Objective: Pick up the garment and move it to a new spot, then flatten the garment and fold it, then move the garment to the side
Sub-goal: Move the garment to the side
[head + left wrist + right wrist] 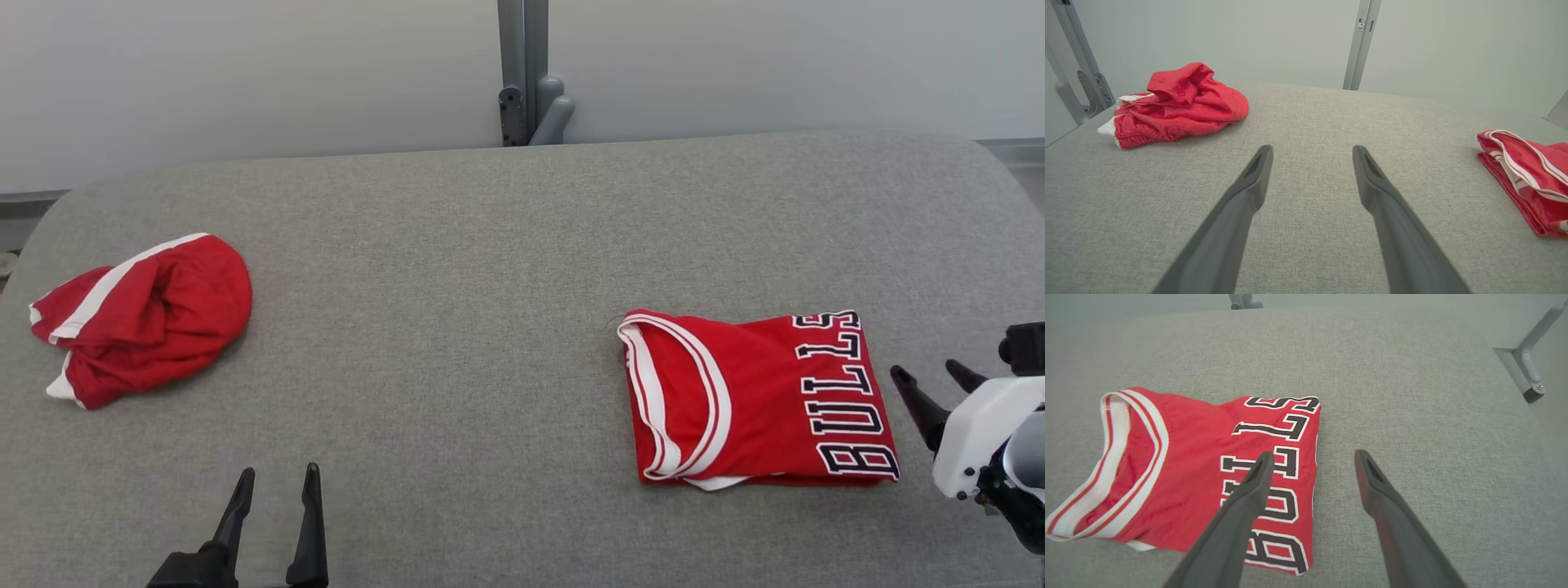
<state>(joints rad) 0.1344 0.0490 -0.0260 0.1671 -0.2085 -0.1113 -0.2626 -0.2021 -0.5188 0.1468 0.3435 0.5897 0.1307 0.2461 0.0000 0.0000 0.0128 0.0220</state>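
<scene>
A red jersey (755, 400) with white trim and "BULLS" lettering lies folded into a neat rectangle on the right of the grey table; it shows again as the jersey (1208, 473) in the right wrist view. My right gripper (927, 369) is open just right of it, its left finger over the lettering and the right gripper (1312, 454) holding nothing. A second red garment (143, 314) with a white stripe lies crumpled at the far left. My left gripper (278, 471) stands open near the front edge, empty, with the crumpled garment (1180, 102) ahead to its left.
The grey fabric-covered table (490, 286) has rounded corners. A grey metal post and bracket (529, 82) stand behind its far edge against a pale wall. Another bracket (1525, 371) sits by the table's right edge.
</scene>
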